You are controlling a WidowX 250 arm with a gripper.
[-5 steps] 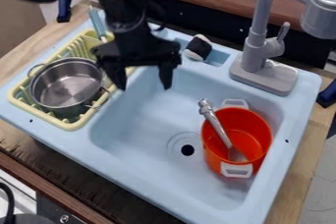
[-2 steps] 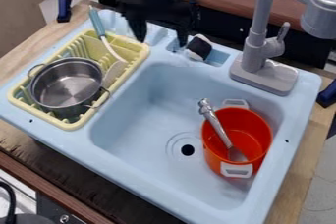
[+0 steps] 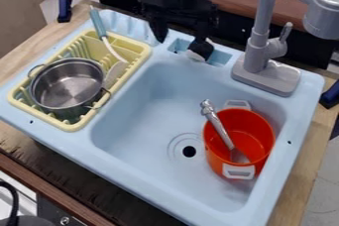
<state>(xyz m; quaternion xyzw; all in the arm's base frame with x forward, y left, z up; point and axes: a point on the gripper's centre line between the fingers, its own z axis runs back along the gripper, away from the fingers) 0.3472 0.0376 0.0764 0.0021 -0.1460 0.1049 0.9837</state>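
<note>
Steel pot [image 3: 67,87], held up by yellow plastic dish rack [image 3: 78,125]. Black gripper [image 3: 180,40], fingers spread, nothing gripped, over the light-blue plastic sink's [image 3: 147,180] far edge. Small black-and-white object [image 3: 200,51], seated at far-rim recess, by one finger; contact unclear. Orange pot [image 3: 213,151], near right, its wall propping silver utensil [image 3: 218,125]; basin room leftward. Grey faucet [image 3: 257,46], limiting room rightward.

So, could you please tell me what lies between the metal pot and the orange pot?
The dish rack's yellow rim, then the blue basin, with its drain near the orange pot, in the camera view.
</note>
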